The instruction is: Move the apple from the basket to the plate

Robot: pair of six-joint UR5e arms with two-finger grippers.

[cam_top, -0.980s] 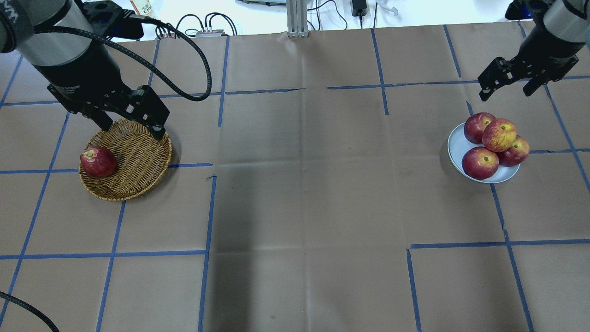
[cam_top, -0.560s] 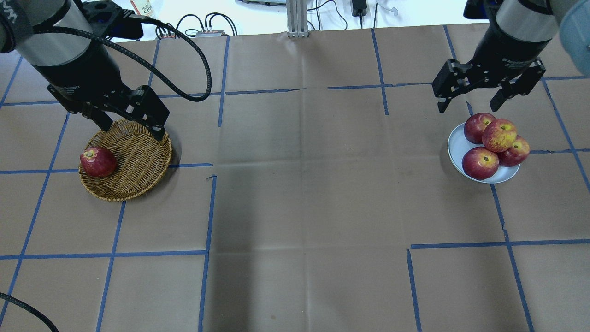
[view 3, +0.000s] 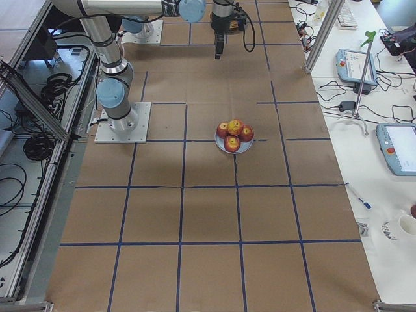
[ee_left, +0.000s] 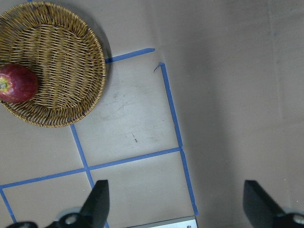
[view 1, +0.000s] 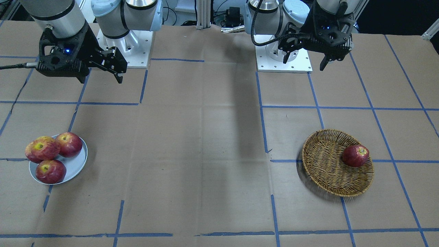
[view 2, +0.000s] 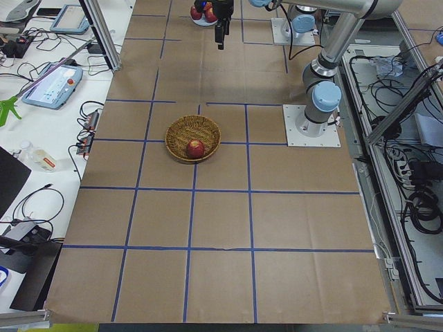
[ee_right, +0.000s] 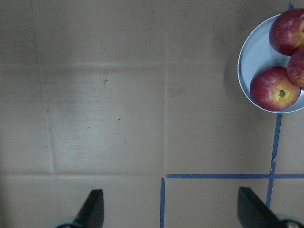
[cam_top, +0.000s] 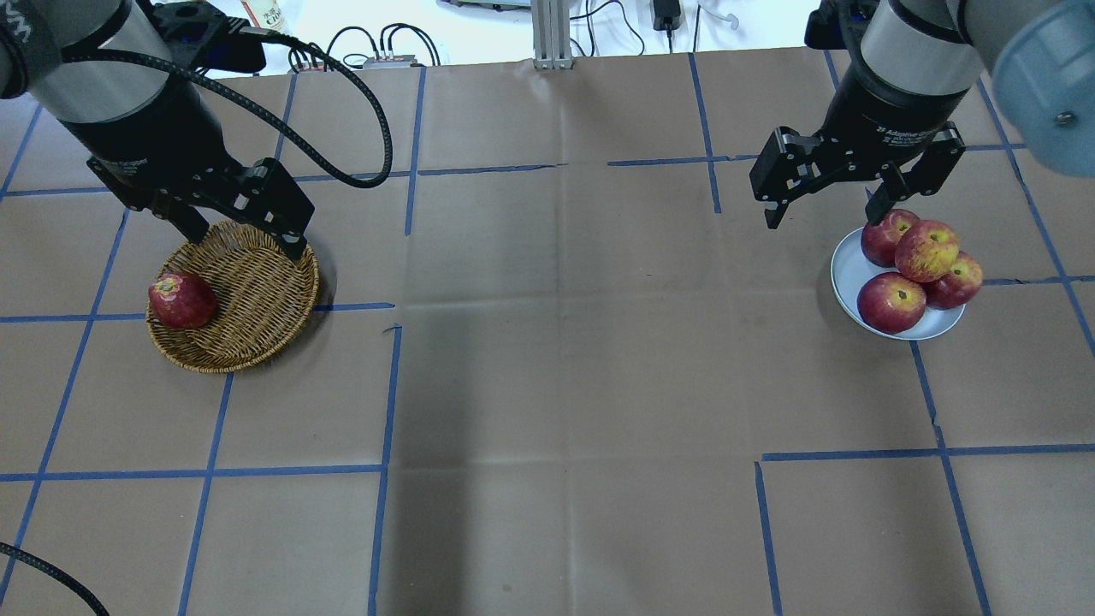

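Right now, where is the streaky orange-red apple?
In the overhead view, the streaky apple sits on the right side, perched among three darker apples on the grey-blue plate.

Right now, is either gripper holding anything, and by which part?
Nothing is held. The left gripper and right gripper are both open and empty; the streaky apple rests on the plate, a darker apple in the basket.

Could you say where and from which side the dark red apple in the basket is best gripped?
Take the dark red apple across its widest middle, from straight above: it sits against the raised rim of the basket, so a sideways approach would likely hit wicker.
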